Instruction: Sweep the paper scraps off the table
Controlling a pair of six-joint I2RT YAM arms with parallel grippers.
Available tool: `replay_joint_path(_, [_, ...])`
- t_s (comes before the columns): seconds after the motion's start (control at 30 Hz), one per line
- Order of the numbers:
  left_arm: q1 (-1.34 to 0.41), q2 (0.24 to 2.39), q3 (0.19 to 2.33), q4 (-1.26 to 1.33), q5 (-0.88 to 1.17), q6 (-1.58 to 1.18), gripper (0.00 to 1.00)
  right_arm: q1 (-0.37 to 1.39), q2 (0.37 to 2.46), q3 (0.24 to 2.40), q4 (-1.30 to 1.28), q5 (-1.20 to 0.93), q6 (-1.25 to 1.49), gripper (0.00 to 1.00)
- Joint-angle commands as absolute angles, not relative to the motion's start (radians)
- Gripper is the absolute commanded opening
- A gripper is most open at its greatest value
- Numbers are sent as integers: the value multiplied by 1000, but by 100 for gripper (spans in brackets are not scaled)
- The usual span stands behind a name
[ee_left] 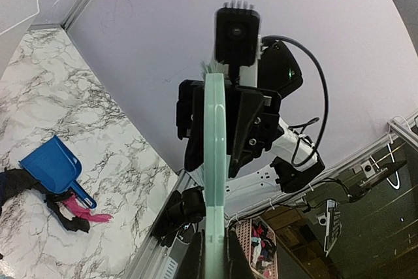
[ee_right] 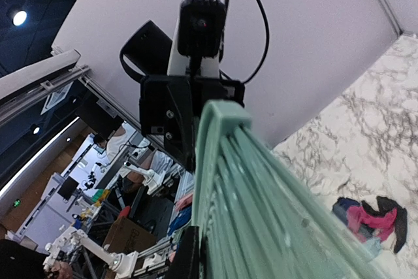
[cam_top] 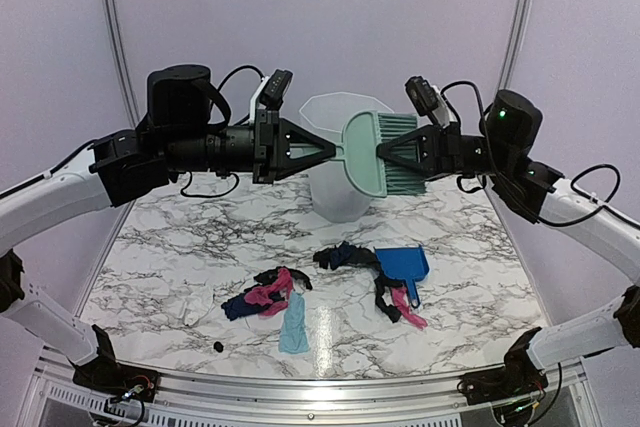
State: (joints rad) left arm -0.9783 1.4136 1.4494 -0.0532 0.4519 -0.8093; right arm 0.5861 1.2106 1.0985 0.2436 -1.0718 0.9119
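Over the white marbled table (cam_top: pixel 170 237), mid-air with the pale green brush (cam_top: pixel 364 175), handle pinched tight in the left gripper (cam_top: pixel 338 150), bristle end clamped in the right gripper (cam_top: pixel 382 159), and down below, paper scraps (cam_top: pixel 268 293) lying loose around the blue dustpan (cam_top: pixel 405 265), unswept, whole job left to do.

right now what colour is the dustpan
The dustpan is blue, clearest in the top external view.
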Motion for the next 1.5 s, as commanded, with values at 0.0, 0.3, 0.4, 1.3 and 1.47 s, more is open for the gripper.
replay_joint_path(0.0, [-986, 1398, 1422, -25, 387, -848, 0, 558, 1200, 1189, 56, -969, 747, 35])
replay_joint_path(0.3, [-986, 1283, 1310, -178, 110, -873, 0, 417, 1241, 1337, -419, -730, 413, 72])
replay_joint_path(0.4, [-990, 1225, 1266, -198, 77, -859, 0, 418, 1257, 1385, -557, -536, 321, 71])
replay_joint_path(1.3, [-1058, 1300, 1256, -500, -236, -887, 0, 648, 1060, 784, -735, 37, 437, 57])
replay_joint_path(1.47, [-1057, 1302, 1253, -504, -222, -895, 0, 668, 1131, 745, -679, -69, 473, 57])
